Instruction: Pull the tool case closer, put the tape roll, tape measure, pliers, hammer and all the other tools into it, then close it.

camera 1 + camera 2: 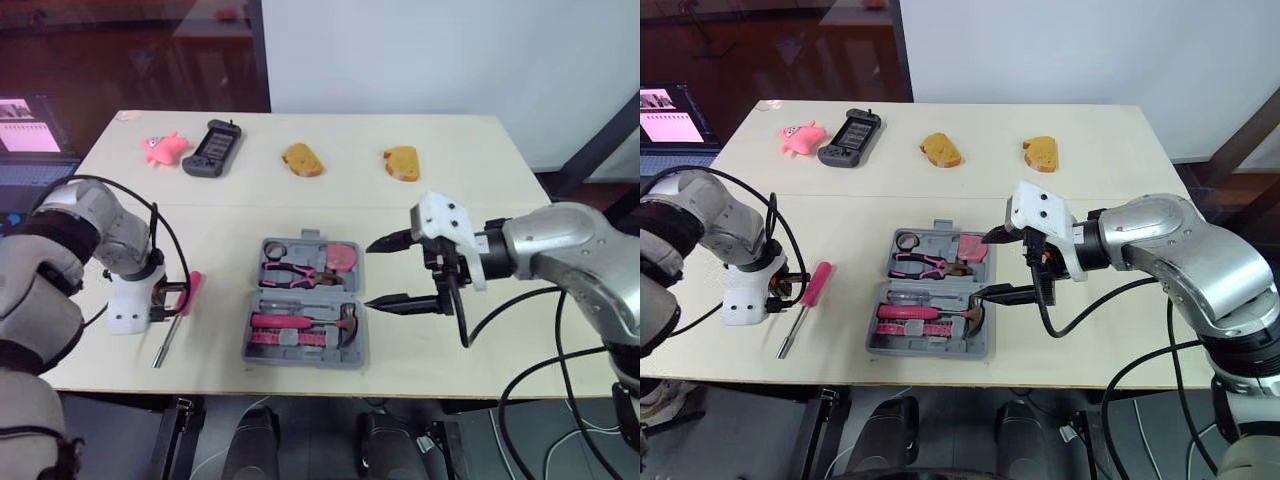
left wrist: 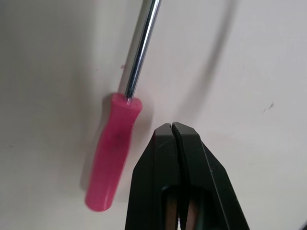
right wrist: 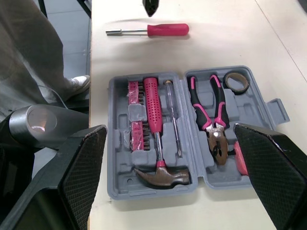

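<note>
Reading status off the tool case: it sits open near the front edge of the table, so I'd call the pull-in done. Loaded already are the hammer, pliers, tape roll, pink tape measure, a slim screwdriver and a bit set. One tool is outstanding, the pink screwdriver, flat on the table just left of the case. My left gripper is right beside its handle with jaws pressed together on nothing, so it needs opening before any pick. My right gripper hovers at the case's right edge, jaws spread wide and empty. The far-edge items, a pink toy, a black handheld and two bread-like pieces, don't look like tools, so I'd skip them. Remaining as I judge it: grab the screwdriver, seat it, fold the lid over. Nearly there.
</note>
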